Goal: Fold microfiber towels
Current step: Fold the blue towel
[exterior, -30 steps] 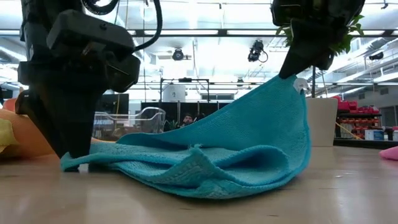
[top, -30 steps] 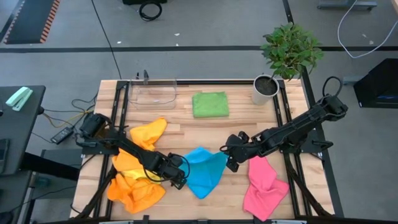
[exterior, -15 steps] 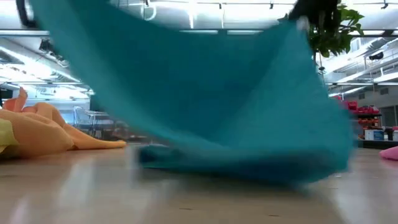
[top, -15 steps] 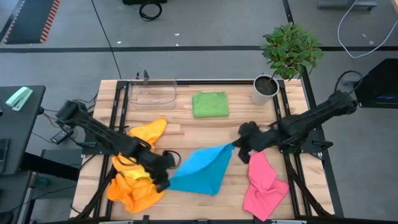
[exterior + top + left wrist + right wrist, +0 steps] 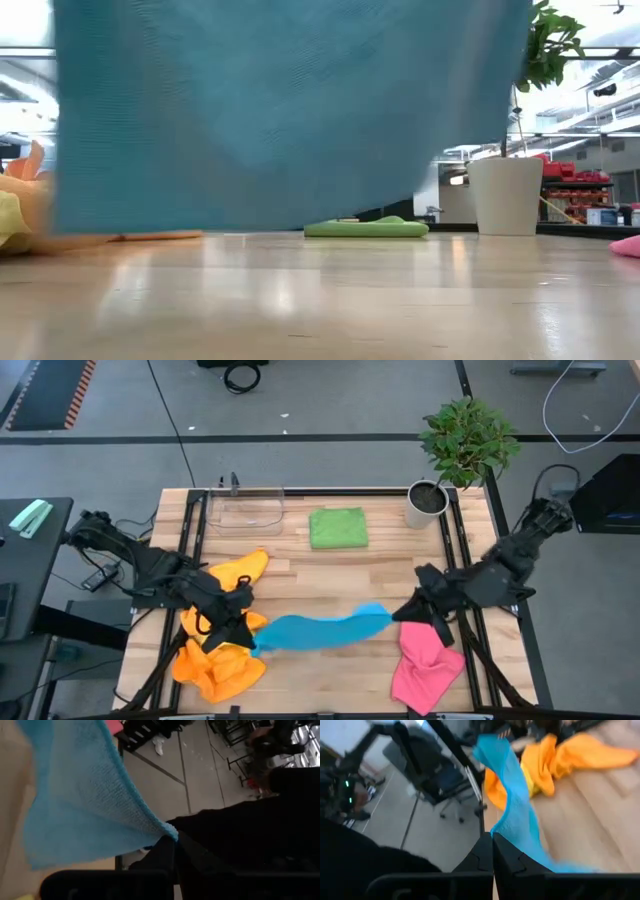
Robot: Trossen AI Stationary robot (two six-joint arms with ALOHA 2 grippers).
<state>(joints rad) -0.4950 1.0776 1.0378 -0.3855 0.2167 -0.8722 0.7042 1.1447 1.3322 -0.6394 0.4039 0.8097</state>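
High view: the soft blue microfiber towel (image 5: 320, 631) hangs stretched between both grippers. The left gripper (image 5: 243, 641) and right gripper (image 5: 398, 613) each pinch a corner, jaws clamped.

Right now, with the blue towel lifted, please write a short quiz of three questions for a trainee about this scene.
1. True or false: the blue microfiber towel lies flat on the wooden table.
2. Which grippers hold the blue towel? A) only the left gripper B) only the right gripper C) both
3. Fill in: the folded green microfiber towel lies between the clear plastic tray and the ____.

Key
1. False: it hangs stretched between the arms, clear of the table in the low view.
2. C: each is shut on one corner.
3. White pot of the green plant.
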